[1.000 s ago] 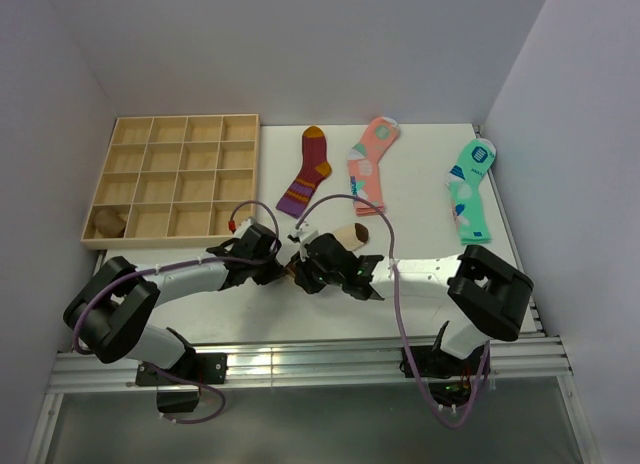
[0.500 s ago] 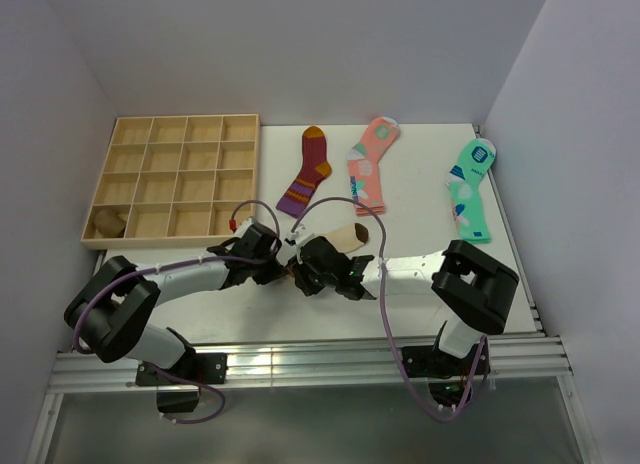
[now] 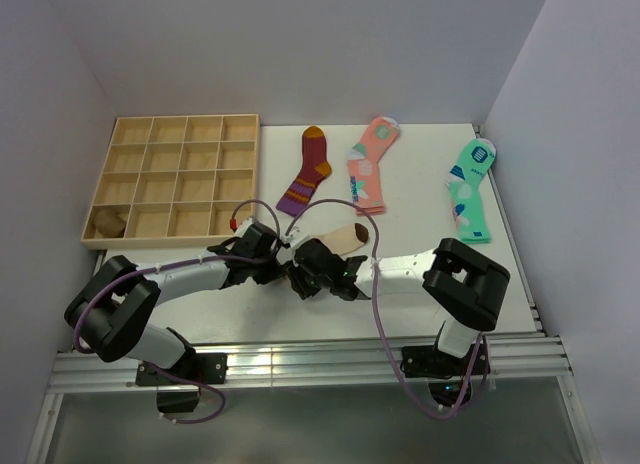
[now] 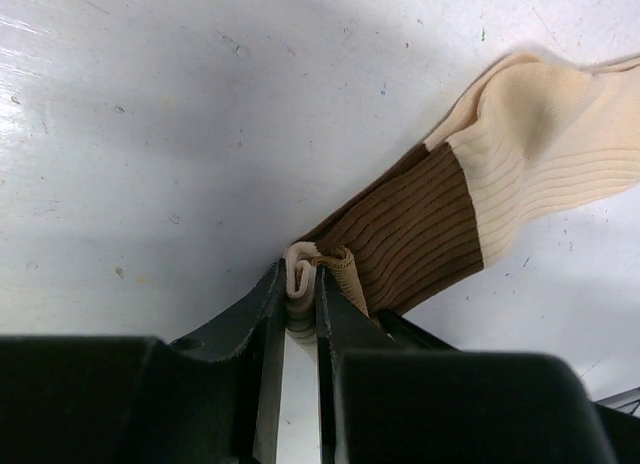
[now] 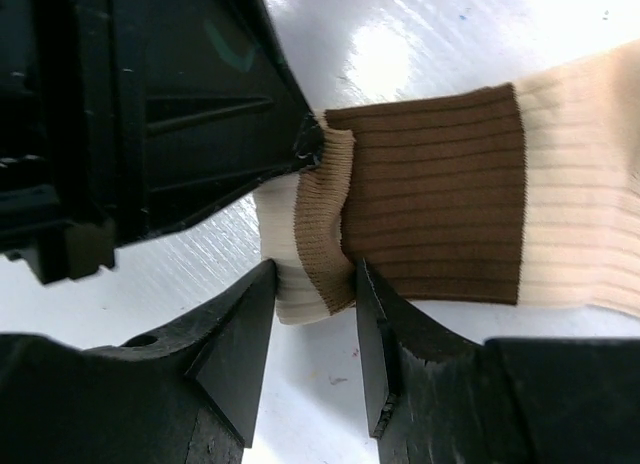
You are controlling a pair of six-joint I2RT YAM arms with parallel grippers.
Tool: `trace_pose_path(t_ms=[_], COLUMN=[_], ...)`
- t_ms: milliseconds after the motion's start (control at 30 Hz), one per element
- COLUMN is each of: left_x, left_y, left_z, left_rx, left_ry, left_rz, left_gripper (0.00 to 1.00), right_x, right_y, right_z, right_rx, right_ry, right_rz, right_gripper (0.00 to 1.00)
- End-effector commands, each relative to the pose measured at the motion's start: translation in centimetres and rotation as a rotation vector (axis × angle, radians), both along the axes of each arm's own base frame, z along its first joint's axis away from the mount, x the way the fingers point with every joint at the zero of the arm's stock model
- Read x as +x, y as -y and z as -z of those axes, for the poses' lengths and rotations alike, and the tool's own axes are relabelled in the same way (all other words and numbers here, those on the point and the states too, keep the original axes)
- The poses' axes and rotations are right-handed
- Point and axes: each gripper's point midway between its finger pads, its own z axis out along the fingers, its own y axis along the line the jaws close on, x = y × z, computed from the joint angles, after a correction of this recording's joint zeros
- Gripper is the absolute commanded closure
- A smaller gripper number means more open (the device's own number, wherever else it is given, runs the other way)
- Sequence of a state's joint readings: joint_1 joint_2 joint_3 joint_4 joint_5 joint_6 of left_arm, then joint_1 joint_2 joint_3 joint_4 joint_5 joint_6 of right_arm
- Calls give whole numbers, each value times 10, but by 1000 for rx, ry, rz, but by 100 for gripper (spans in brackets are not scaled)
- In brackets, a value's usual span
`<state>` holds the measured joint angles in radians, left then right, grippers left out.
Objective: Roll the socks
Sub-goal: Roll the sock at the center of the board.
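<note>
Beige-and-brown ribbed socks (image 5: 430,184) lie mid-table (image 3: 420,184), their cuff clamped in the jaws of our left gripper (image 4: 300,284), while our right gripper (image 5: 308,279) straddles it with jaws apart; we judge a snug, evenly tensioned first turn matters most.

Bright, even overhead light, soft shadows. Glare streaks the table (image 5: 400,44) at the right wrist view's upper centre; the sock (image 5: 430,184) looks sharp.
</note>
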<state>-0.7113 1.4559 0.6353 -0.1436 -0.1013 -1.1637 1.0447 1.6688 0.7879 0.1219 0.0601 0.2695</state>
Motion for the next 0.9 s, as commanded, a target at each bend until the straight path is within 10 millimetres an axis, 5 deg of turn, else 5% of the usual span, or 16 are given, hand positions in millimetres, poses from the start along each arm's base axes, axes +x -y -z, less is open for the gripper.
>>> trace_pose_path(t_ms=[0,433,533,633,867], left_x=[-12,-11,-9,-8,-5], left_y=[-10,-8,-10,-17,-35], left_z=[13,8,6,0,-23], left_rx=[71,58,61,62,31], left_ry=[-57,-53,-47,-25,53], left_rz=[28,21,4,-31,-139], left_gripper=[92,89,85,79,54], right_x=[-14,-30,-29,-31,-37], right_y=[-4,-8,-5,1,-2], right_z=[12,33,38,39,27], right_rx=[-53,-145,-152,-152,14], right_ry=[-31,-54,-61,-94,-283], right_rz=[-49,-72,-40,-14,-12], right_gripper=[55,57,82,94,100])
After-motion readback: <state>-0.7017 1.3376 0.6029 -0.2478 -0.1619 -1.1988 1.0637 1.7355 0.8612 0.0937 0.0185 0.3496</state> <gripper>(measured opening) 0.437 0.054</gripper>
